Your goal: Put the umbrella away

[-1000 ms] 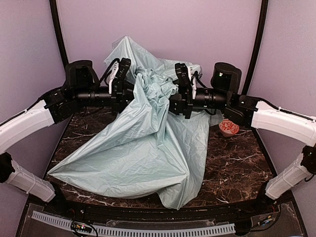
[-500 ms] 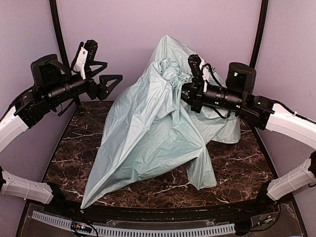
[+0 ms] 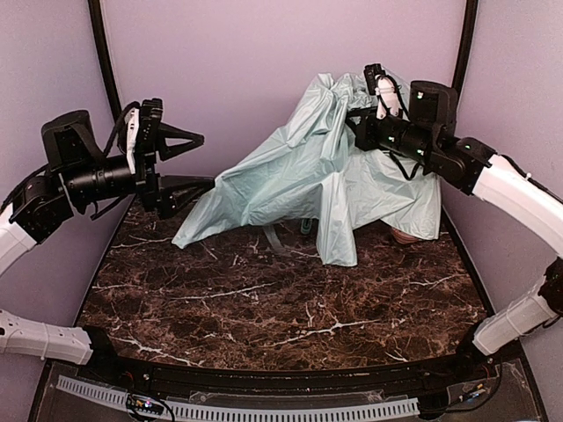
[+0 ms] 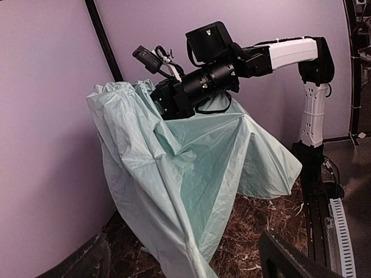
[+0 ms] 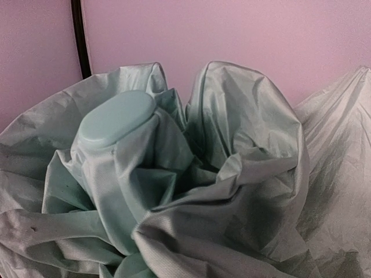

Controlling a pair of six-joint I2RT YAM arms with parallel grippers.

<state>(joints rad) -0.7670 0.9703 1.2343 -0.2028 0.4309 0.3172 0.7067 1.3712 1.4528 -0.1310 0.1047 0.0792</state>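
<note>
Umbrella (image 3: 325,176): hung peak-up, long axis near upright, hem trailing down-left onto bench (image 3: 264,308). Right fingers (image 3: 356,126) clenched on bunched crown (shaft hidden); left fingers (image 3: 180,139) spread, empty.

Mint umbrella (image 3: 299,176) — brown-marbled table (image 3: 281,299).

no text, label, brand, number or sign can be read in any of the views. a small green mark is seen on the black housing (image 4: 210,41) of the right arm, but it is too small to be made out.
</note>
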